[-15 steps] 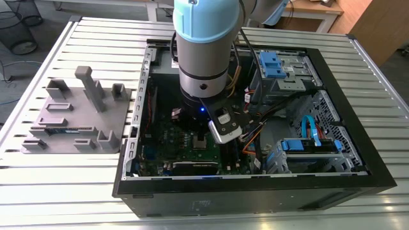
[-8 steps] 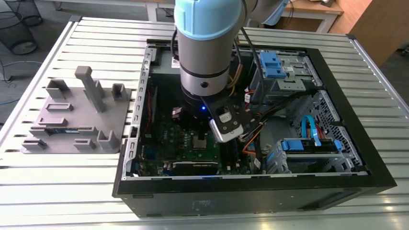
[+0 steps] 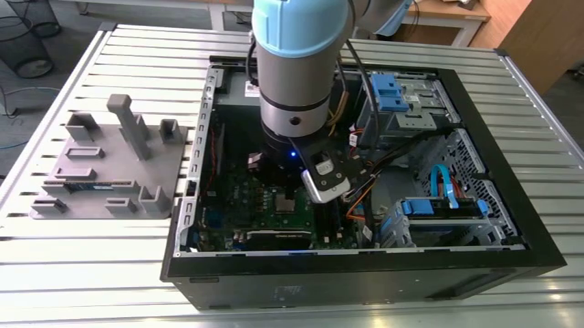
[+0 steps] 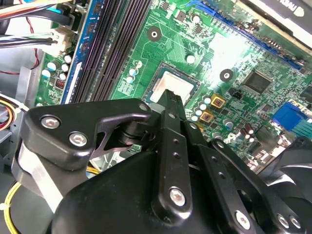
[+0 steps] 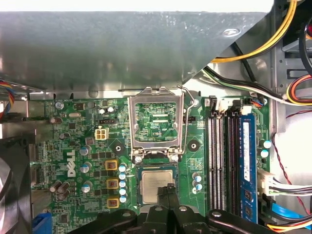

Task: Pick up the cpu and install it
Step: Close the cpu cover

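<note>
- Step in hand, by my read: seating stage, not pick-up. The cpu (image 5: 155, 184) is already lying flat in its socket on the mobo (image 5: 73, 127), inside the open PC case (image 3: 365, 273).
- Pincer (image 5: 166, 189) is hanging right over one edge of the cpu w/ fingers pressed together, nothing showing btwn them. Can't tell if the tips are touching the lid or hovering just above it.
- Load frame (image 5: 132, 124) is standing flipped open just beside the socket, so the install is looking unfinished.
- Next move, judging only: it's calling for a straight vertical path and light force. Any sideways drag is risking shifting the chip in the socket.
- Edges: a row of capacitors (image 5: 122, 183) is sitting just beside one socket side, RAM slots (image 5: 222, 156) are lying near the other, and the open frame is blocking a third.
- Room: a grey metal box (image 5: 122, 48) and yellow cables (image 5: 273, 41) are crowding in beyond the frame. A black fan (image 5: 12, 185) is sitting well apart, past the capacitors. Free room is mostly upward.
- Holder tray (image 3: 109, 171) is sitting on the tabletop (image 3: 91, 273) outside the case, well apart from the arm.
</note>
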